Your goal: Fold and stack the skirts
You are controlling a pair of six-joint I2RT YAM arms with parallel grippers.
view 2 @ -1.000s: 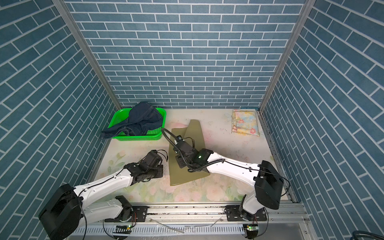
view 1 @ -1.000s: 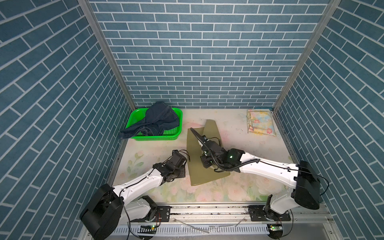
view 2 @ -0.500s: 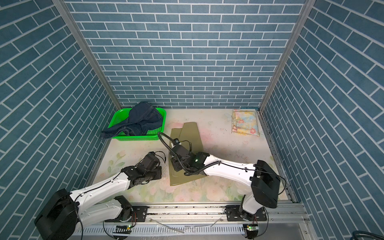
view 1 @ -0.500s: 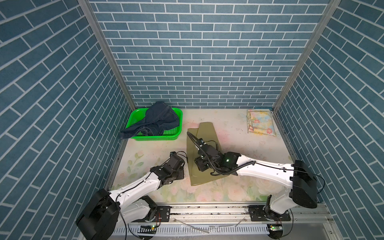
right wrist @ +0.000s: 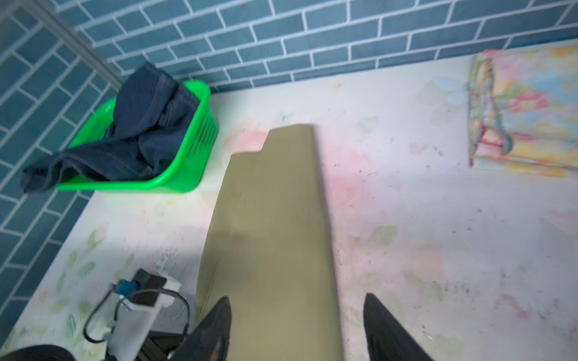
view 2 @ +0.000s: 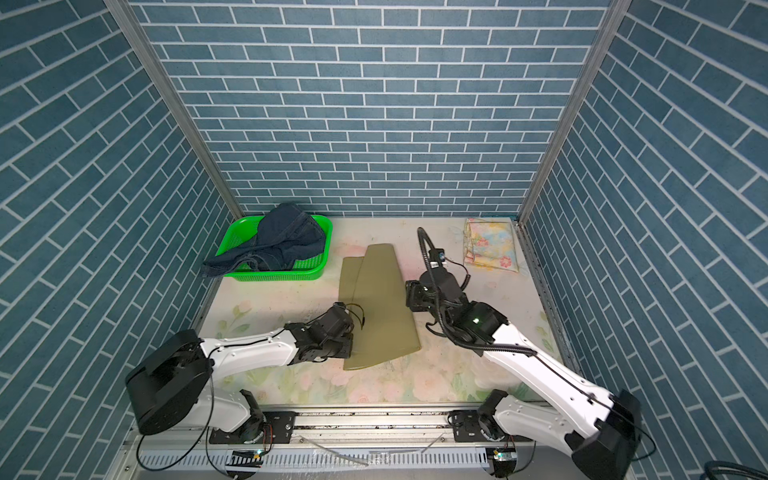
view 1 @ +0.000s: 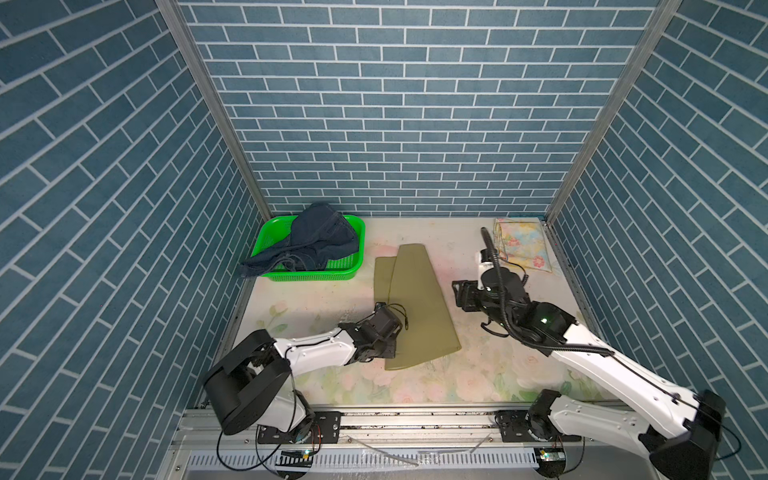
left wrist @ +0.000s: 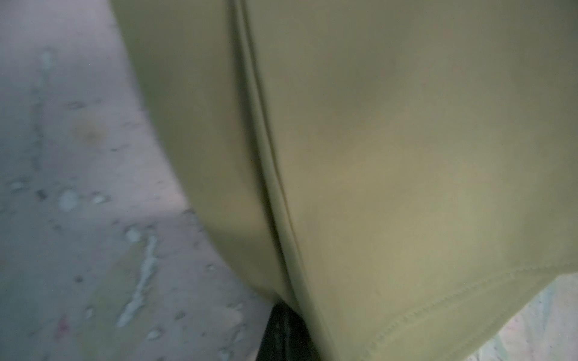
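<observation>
Right jaws: drawn back off the plain olive-khaki cloth skirt (view 1: 415, 307) (view 2: 382, 307), from the centre of both top views to just right of centre, now clear of the cloth. Opened wide from closed.

Left jaws: shifted rightward, from beside the skirt's left side, over the pale floral-printed surface (view 1: 316, 299), onto its lower left edge.

Skirt: raised pointed tip gone. Upper end now squared and flat, with the second layer showing narrower along the upper left side.
</observation>
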